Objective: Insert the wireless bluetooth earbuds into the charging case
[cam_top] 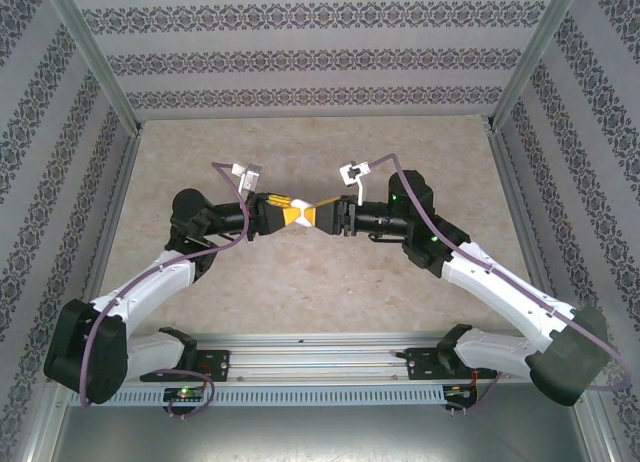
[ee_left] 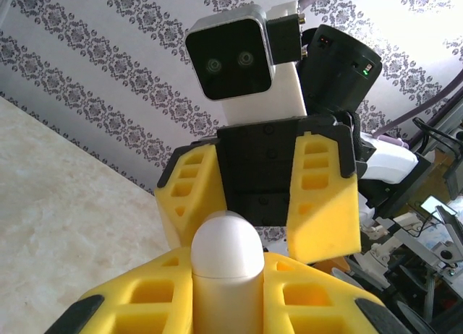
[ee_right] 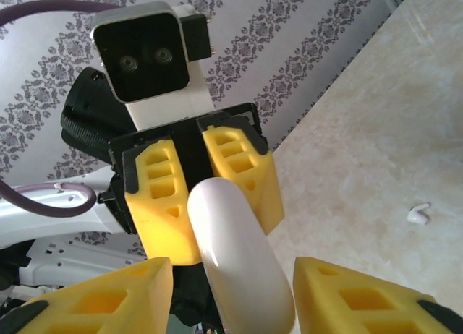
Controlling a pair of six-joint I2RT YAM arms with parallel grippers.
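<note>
A white, closed, pill-shaped charging case (ee_left: 226, 254) is held in the air over the middle of the table. My left gripper (ee_left: 226, 276) is shut on it, its yellow fingers (ee_right: 160, 204) pressing both sides. My right gripper (ee_right: 231, 294) faces it, open, with its fingers (ee_right: 365, 301) spread either side of the case's (ee_right: 235, 262) free end. In the top view the left gripper (cam_top: 282, 213) and right gripper (cam_top: 326, 217) meet tip to tip. One small whitish earbud (ee_right: 417, 215) lies on the table below. The other earbuds are out of view.
The beige marble-look tabletop (cam_top: 300, 292) is ringed by patterned walls (cam_top: 320, 52) with metal posts. The arm bases sit on the rail (cam_top: 320, 357) at the near edge. The right arm's wrist camera (ee_left: 235, 59) looms close above the right gripper.
</note>
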